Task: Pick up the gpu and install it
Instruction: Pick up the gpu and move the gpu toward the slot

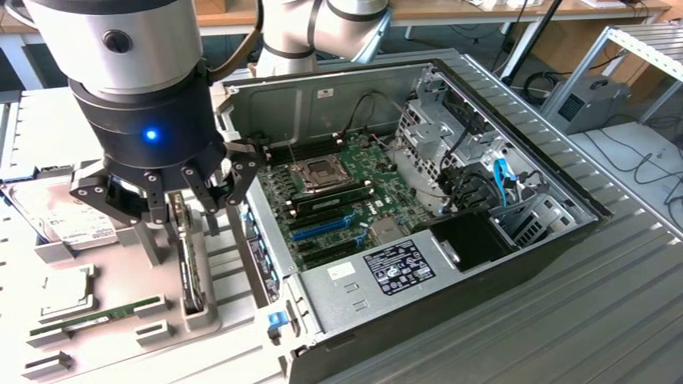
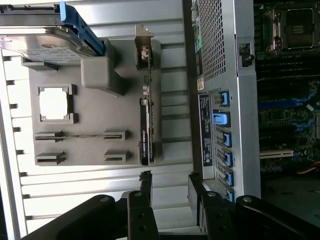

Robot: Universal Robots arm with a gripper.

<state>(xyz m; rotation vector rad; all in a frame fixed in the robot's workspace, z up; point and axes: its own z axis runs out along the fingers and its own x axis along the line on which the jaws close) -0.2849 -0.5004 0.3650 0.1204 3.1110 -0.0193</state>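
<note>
One open computer case (image 1: 288,104) is the largest thing. It lies on its side on the ribbed metal surface (image 1: 597,320), with one green motherboard (image 1: 353,188) inside. Beside it, toward the exterior view's left, lies one grey holder tray (image 1: 117,280) with four parts in it. These are one silver hard drive (image 1: 64,220), one gpu (image 1: 190,272), one square processor (image 1: 66,288) and one slim green memory stick (image 1: 101,316).

The one end effector (image 1: 187,210) hangs over the tray, with its two fingers spread apart and nothing between them. The gpu stands on its long edge in a slot of the tray, at the side nearest the case, below the fingers.

The exterior view gives the inside of the case, with one blue cable (image 1: 501,172) near the drive bays. It gives also the thick body of the arm with one blue light (image 1: 150,134).

The wrist view looks down on the tray (image 2: 90,100). There the gpu (image 2: 145,132) is a thin dark strip in line with the left fingertip, and apart from both fingertips. The hard drive (image 2: 40,47) carries one blue rail (image 2: 82,30). The processor (image 2: 53,104) lies flat and the memory stick (image 2: 77,135) stands on its long edge. The perforated wall of the case (image 2: 215,45) is just beside the gpu slot
</note>
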